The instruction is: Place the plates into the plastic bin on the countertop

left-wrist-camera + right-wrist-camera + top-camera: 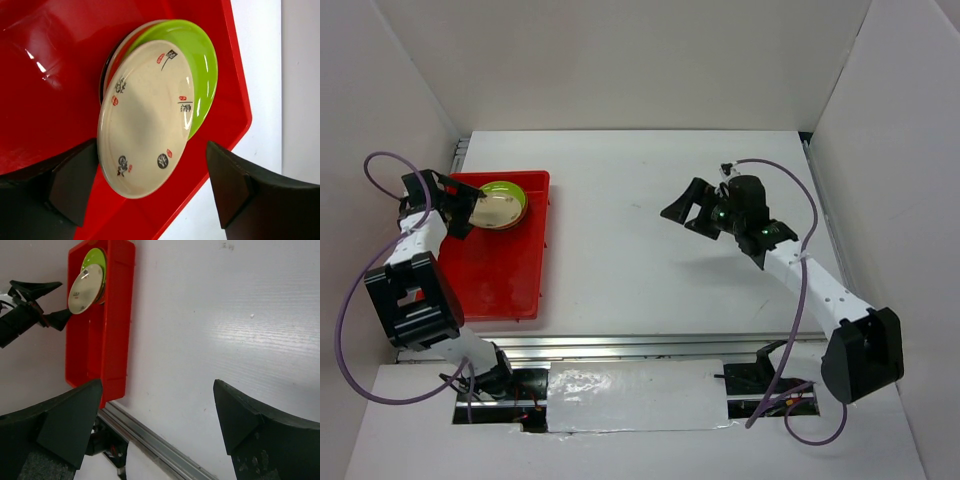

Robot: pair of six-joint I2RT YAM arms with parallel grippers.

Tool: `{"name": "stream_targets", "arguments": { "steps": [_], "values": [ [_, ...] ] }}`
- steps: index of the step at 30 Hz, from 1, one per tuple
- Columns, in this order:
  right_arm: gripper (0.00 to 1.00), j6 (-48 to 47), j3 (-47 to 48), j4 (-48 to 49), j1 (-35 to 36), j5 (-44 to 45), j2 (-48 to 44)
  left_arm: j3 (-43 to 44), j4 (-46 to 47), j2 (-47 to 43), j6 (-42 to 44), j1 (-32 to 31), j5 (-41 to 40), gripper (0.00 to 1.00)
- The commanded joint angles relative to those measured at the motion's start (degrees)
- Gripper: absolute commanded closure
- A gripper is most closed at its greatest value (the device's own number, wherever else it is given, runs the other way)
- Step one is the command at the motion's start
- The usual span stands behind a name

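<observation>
Lying between spread left jaws: cream plate (145,120) (atop green plate (202,75)); right jaws spread.

arms (812,278) white, joints (865,355) black | cables (340,335) purple | left claw (460,203), right claw (157,385) black wedges

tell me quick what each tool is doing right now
Left tool: open, not gripping the cream plate in front of it in the plastic bin.
Right tool: open, holding nothing.

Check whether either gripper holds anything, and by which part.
Nothing held: left gripper open by the cream plate in the bin; right gripper open, empty.
</observation>
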Motion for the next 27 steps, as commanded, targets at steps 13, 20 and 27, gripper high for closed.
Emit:
{"name": "stream_targets", "arguments": {
  "steps": [13,20,27],
  "values": [
    [0.00,-10.1,5.8,-20.1,6.3,22.7,-19.3,30.1,-35.1,14.2,11.7,-13.4,-19.7,0.01],
    [0.00,-12.5,9.1,-27.4,5.3,24.3,-26.8,26.9,-33.5,4.6,13.2,-23.7,-26.5,0.01],
    [0.00,-14.0,13.0,-37.0,9.0,41.3,-37.1,18.5,-37.0,-23.6,19.6,-41.3,-34.4,0.01]
  ]
}}
